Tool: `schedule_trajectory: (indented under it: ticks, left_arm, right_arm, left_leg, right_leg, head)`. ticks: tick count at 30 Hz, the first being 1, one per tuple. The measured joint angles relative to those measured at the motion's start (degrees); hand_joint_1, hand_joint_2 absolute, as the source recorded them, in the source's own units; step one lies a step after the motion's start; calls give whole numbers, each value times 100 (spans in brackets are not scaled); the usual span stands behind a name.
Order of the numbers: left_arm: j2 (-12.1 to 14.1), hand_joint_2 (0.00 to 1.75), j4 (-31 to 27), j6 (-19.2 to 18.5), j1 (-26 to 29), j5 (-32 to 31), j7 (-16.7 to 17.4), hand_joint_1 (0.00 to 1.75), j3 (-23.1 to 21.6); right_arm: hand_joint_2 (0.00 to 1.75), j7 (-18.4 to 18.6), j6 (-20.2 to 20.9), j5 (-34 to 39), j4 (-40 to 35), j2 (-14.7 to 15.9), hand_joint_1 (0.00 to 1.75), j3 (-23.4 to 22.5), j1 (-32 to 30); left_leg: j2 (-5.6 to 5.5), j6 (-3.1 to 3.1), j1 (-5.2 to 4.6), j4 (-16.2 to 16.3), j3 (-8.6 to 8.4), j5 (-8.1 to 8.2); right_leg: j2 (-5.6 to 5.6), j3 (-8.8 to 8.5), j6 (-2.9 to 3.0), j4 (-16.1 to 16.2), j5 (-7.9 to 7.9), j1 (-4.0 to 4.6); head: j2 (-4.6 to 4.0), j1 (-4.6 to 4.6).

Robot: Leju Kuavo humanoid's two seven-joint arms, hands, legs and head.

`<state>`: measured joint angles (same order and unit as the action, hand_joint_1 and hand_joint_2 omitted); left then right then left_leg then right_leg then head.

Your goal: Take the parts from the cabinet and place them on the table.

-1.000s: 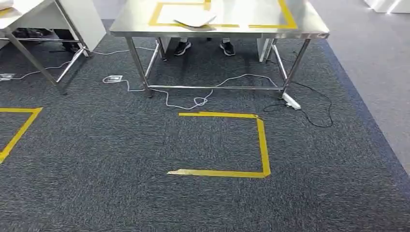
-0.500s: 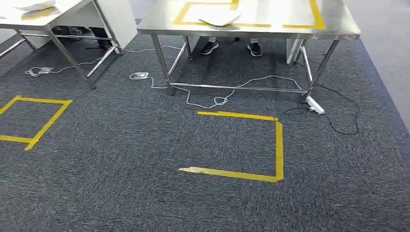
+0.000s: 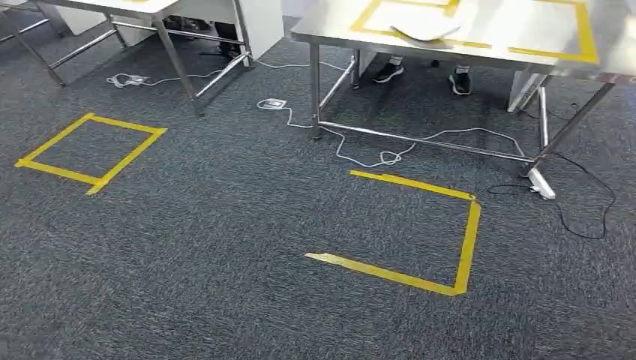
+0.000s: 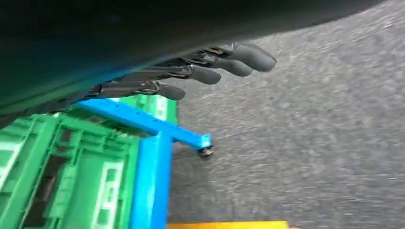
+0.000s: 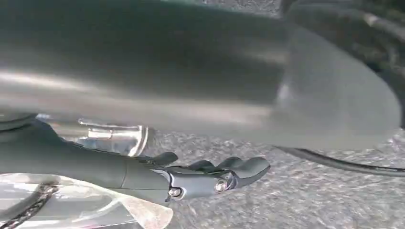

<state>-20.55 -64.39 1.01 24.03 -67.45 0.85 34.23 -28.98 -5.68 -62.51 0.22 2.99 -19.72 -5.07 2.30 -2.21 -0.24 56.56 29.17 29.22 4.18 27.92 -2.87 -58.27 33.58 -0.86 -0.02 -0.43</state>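
Both hands hung empty: left hand [image 4: 191, 71] with fingers straight and apart, right hand [image 5: 200, 179] loosely extended. Green crates [image 4: 71, 167] in a blue rack [image 4: 153, 157] sat just beside the left hand; no parts discernible. A white piece [image 3: 424, 30] lay on the counter [image 3: 495, 37]; it looked thin and light, probably best taken by its edge.

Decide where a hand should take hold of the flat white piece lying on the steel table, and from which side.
Probably its near edge, approached from the table's front side. The white piece lies flat and thin on the steel table, so a pinch across an edge suits it, and that edge lies nearest the front.
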Motion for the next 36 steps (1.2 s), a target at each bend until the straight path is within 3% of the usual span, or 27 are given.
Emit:
schedule_trajectory:
  ticks: [1, 3, 4, 5, 6, 8, 9, 10, 13, 14, 15, 16, 18, 19, 20, 21, 23, 24, 25, 26, 29, 30, 31, 32, 34, 35, 36]
  left_arm:
    - [2, 0, 0, 0, -24, 9, 0, 0, 2]
    - [0, 0, 0, -9, -41, 28, 0, 0, -4]
    - [0, 0, 0, -13, -41, 39, 6, 0, -7]
    - [0, 0, 0, -15, -34, 44, 22, 0, -7]
    - [0, 0, 0, -15, -24, 59, 37, 0, -7]
    - [0, 0, 0, -24, -22, 94, 53, 0, -9]
    - [0, 0, 0, -31, -25, 103, 61, 0, -22]
    - [2, 0, 0, -35, -36, 111, 79, 0, -37]
    - [2, 0, 0, -48, -6, 146, 107, 0, -44]
    - [9, 0, 0, -48, 6, 151, 111, 0, -42]
    - [6, 0, 0, -50, 14, 162, 116, 0, -46]
    - [9, 0, 0, -52, -6, 170, 116, 0, -48]
    - [11, 0, 0, -55, -28, 208, 120, 0, -52]
    - [9, 0, 0, -63, -21, 212, 122, 0, -55]
    - [11, 0, 0, -66, -11, 212, 122, 0, -57]
    - [11, 0, 0, -66, -6, 214, 122, 0, -55]
    - [11, 0, 0, -66, 8, 212, 127, 0, -55]
    - [11, 0, 0, -66, 5, 214, 127, 0, -55]
    - [9, 0, 0, -66, -17, 212, 127, 0, -63]
    - [9, 0, -2, -63, -26, 212, 127, 0, -61]
    - [7, 0, -2, -66, 31, 216, 127, 0, -63]
    - [2, 0, -2, -63, 37, 234, 133, 0, -61]
    - [2, 0, -4, -63, 29, 264, 149, 0, -61]
    - [2, 0, -7, -63, 20, 292, 155, 0, -74]
    - [-2, 0, -4, 5, 50, 540, 293, 0, -173]
    - [0, 0, -4, 53, 87, 625, 363, 0, -247]
    - [-2, 0, -4, 118, 122, 697, 439, 0, -338]
  right_arm:
    - [0, 0, -2, 2, 2, -2, 0, 0, -8]
    - [0, 2, 7, 4, 4, -7, 0, 0, -35]
    - [0, 9, 4, 4, 4, -5, 0, 0, -51]
    - [0, 11, 4, 4, 4, -4, 0, 0, -59]
    - [0, 11, 4, 4, 4, -4, 0, 0, -57]
    - [0, 11, 0, 4, 4, -4, 0, 0, -54]
    - [0, 11, -7, 4, 4, -4, 0, 2, -54]
    - [0, 7, -11, 4, 7, -2, 0, 2, -57]
    - [0, 15, -15, 7, 4, -2, 0, 2, -48]
    - [0, 15, -15, 9, 4, -11, 0, 2, -43]
    - [0, 15, -17, 13, 4, -9, 0, 2, -39]
    - [0, 15, -31, 18, 4, -9, 0, 2, -55]
    - [0, 18, -39, 15, 4, -9, 0, 2, -87]
    - [0, 18, -39, 15, 4, -9, 0, 2, -89]
    - [0, 18, -39, 15, 4, -9, 0, 4, -89]
    - [0, 17, -39, 15, 4, -9, 0, 4, -85]
    - [0, 18, -41, 15, 4, -11, 0, 11, -78]
    - [0, 18, -42, 15, 4, -9, 0, 13, -82]
    - [0, 17, -44, 15, 4, -4, 0, 13, -90]
    - [0, 20, -44, 15, 4, -4, 0, 17, -89]
    - [0, 18, -48, 15, 2, -2, 0, 22, -11]
    - [0, 20, -50, 15, 0, 0, 0, 26, -2]
    - [0, 18, -59, 15, 2, -2, 0, 31, -10]
    - [0, 20, -68, 13, 4, -9, 0, 37, -27]
    - [0, 26, -72, 11, 4, 18, 0, 46, -85]
    - [0, 22, -74, 13, 4, 42, 0, 48, -109]
    - [0, 2, -70, 15, 4, 70, 0, 50, -125]
  left_leg:
    - [-69, -30, 0, 0, 24, -18]
    - [-225, -50, -21, 2, 61, -26]
    - [-306, -54, -33, 5, 64, -29]
    - [-379, -53, -40, 6, 59, -30]
    - [-455, -50, -45, 7, 49, -32]
    - [-623, -37, -48, 11, 17, -39]
    - [-675, -32, -42, 14, 18, -40]
    - [-746, 7, -83, 61, 45, -21]
    - [-920, 110, -32, 33, 82, -69]
    - [-901, 134, -40, 76, 80, -50]
    - [-588, 170, -45, 198, 134, 57]
    - [-419, 210, -27, 489, 268, 269]
    - [-309, 283, 27, 1378, 691, 720]
    - [-300, 315, 52, 1726, 860, 838]
    - [-296, 340, 80, 1805, 897, 798]
    - [-278, 356, 101, 1619, 802, 625]
    - [-148, 359, 117, 739, 336, 140]
    - [109, 349, 115, 238, 59, -48]
    - [234, 330, 47, 73, 14, 47]
    - [174, 259, 67, 95, 28, 37]
    - [-4, 146, 44, 70, 69, 23]
    - [-52, 98, 73, 42, 49, -10]
    - [-111, 55, 71, 42, 61, -17]
    - [-179, 24, 60, 42, 74, -20]
    - [-335, -13, 24, 42, 91, -20]
    - [-413, -16, 7, 43, 87, -18]
    - [-495, -19, -8, 43, 74, -16]
  right_leg:
    - [-233, 160, -1, -337, 202, -8]
    - [-386, 635, -2, -1306, 604, -6]
    - [-400, 799, -3, -1600, 662, 2]
    - [-404, 830, 5, -1616, 573, 6]
    - [-412, 740, 21, -1387, 368, 12]
    - [-554, 251, 67, -358, -200, 13]
    - [-821, 80, 99, 2, -274, 10]
    - [-891, 14, 115, 200, -215, -14]
    - [-730, -5, 198, 177, -220, 40]
    - [-638, -56, 261, 242, -266, -7]
    - [-568, -50, 293, 262, -281, -11]
    - [-493, -35, 319, 268, -282, -11]
    - [-301, -34, 334, 268, -257, -10]
    - [-211, -32, 333, 268, -244, -10]
    - [-128, -38, 325, 267, -237, -12]
    - [-51, -49, 306, 267, -224, -17]
    - [81, -102, 249, 267, -189, -38]
    - [149, -145, 201, 267, -160, -33]
    - [217, -160, 144, 234, -118, 9]
    - [278, -177, 116, 250, -110, 13]
    - [426, -321, 26, 309, -112, -8]
    - [142, -266, -20, 234, -27, -27]
    - [-169, -134, -13, -40, 179, -35]
    - [-309, 93, 0, -516, 432, -35]
    - [-393, 589, 14, -1461, 768, -22]
    - [-403, 720, 23, -1639, 748, -19]
    - [-408, 722, 42, -1548, 588, -17]
  head:
    - [2, 13]
    - [2, 8]
    - [0, 6]
    - [0, 8]
    - [0, 4]
    - [2, 6]
    - [2, 11]
    - [2, 2]
    - [0, 0]
    - [2, 11]
    - [0, -30]
    - [0, -94]
    - [2, -94]
    - [2, -90]
    - [2, -94]
    - [0, -94]
    - [2, -94]
    - [0, -99]
    - [2, -114]
    - [2, -90]
    - [0, -79]
    - [2, -64]
    - [0, -33]
    - [0, -22]
    - [2, -20]
    - [2, -22]
    - [0, -24]
